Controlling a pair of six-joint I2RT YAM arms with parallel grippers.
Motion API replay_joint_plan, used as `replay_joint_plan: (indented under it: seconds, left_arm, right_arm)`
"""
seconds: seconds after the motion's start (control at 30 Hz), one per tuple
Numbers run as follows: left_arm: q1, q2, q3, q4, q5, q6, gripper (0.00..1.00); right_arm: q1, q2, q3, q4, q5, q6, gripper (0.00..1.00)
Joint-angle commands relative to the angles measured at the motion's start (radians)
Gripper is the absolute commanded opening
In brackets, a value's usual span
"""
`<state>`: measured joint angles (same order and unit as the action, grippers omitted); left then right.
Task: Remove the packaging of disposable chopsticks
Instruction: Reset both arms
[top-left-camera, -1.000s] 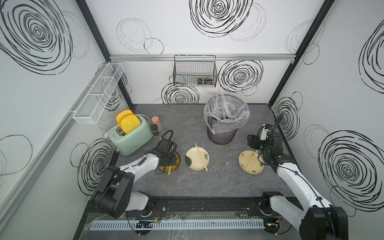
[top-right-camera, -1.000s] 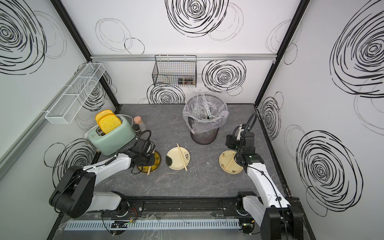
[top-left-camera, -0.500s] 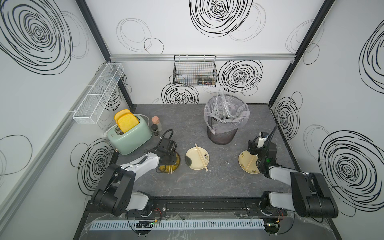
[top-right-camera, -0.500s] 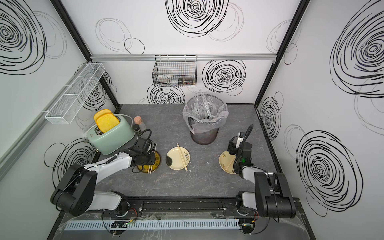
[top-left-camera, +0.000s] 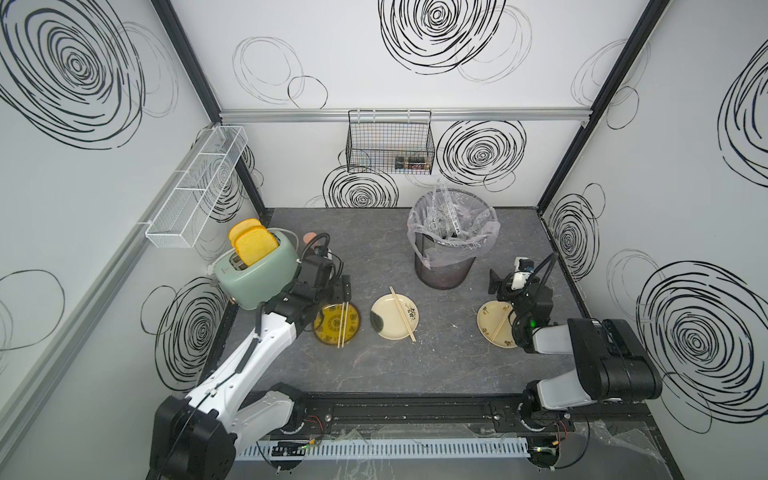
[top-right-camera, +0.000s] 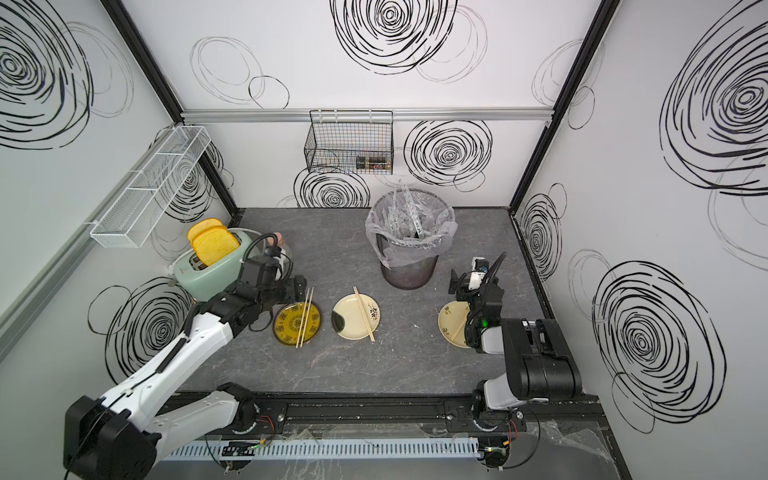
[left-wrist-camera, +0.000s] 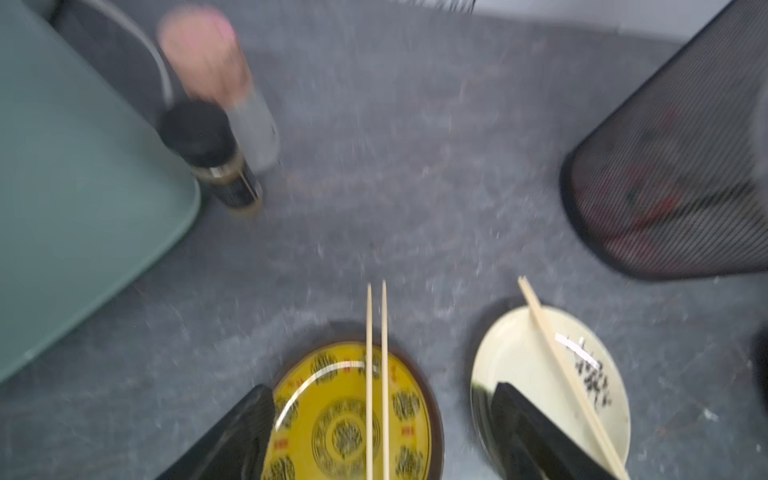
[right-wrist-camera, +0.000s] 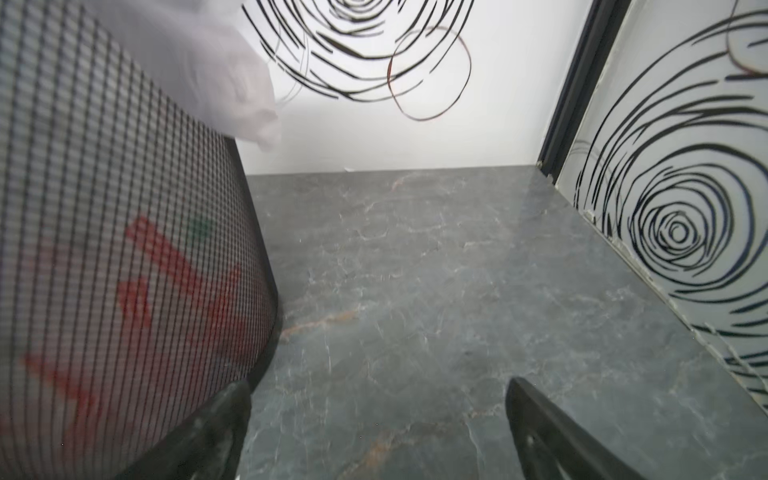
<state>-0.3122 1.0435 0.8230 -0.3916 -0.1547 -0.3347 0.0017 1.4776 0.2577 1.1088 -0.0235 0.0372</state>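
Looking down into a white-walled cell, both top views are showing a grey stone-patterned table with two robot arms reaching in from the near edge. Red and dark marks are showing on the yellow plate, but they are too blurred to read.

Three plates are sitting in a row: the yellow plate at left, a cream plate in the middle and a pale plate at right. Three pairs of disposable chopsticks are lying unwrapped, one per plate: the left pair, middle pair and right pair. The ends of the left and middle pairs are jutting past the plate rims.

The packaging, a bunch of clear sleeves, is standing in the one lined mesh bin at far centre.

The left gripper is hanging over the yellow plate's far edge, fingers spread wide on either side of the left pair and gripping nothing. The right gripper is hanging between the bin and the right wall, fingers likewise wide apart and holding nothing.

One green toaster holding two bread slices is crowding the far left, with two small bottles beside it. Bare tabletop is running along the near edge and beside the bin.
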Motion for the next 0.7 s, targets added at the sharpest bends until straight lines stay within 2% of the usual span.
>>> replay_joint_plan:
  seconds: [0.0, 0.17, 0.23, 0.33, 0.43, 0.47, 0.57, 0.67]
  left_arm:
    - [0.032, -0.034, -0.018, 0.151, -0.124, 0.049, 0.85]
    - [0.063, -0.063, -0.289, 0.570, -0.278, 0.216, 0.83]
    - [0.080, -0.066, -0.419, 0.771, -0.296, 0.293, 0.81]
    - [0.130, -0.049, -0.619, 1.135, -0.189, 0.376, 0.80]
    - [0.222, 0.030, -0.805, 1.590, 0.007, 0.342, 0.80]
    - [0.247, 0.076, -0.832, 1.714, 0.039, 0.327, 0.79]
    - [0.282, 0.174, -0.795, 1.777, 0.088, 0.335, 0.78]
    - [0.322, 0.241, -0.775, 1.817, 0.145, 0.285, 0.78]
  right_arm:
    - [-0.007, 0.002, 0.006, -0.011, 0.016, 0.008, 0.98]
    - [-0.008, 0.004, 0.010, -0.017, 0.013, 0.009, 0.98]
    - [-0.009, 0.003, 0.010, -0.020, 0.011, 0.009, 0.98]
    - [-0.008, 0.005, 0.011, -0.021, 0.011, 0.009, 0.98]
    - [-0.010, 0.009, 0.018, -0.029, 0.005, 0.009, 0.98]
    - [-0.011, 0.012, 0.021, -0.034, 0.004, 0.010, 0.98]
    - [-0.015, 0.011, 0.024, -0.037, -0.003, 0.012, 0.98]
    - [-0.015, 0.005, 0.014, -0.026, -0.002, 0.010, 0.98]
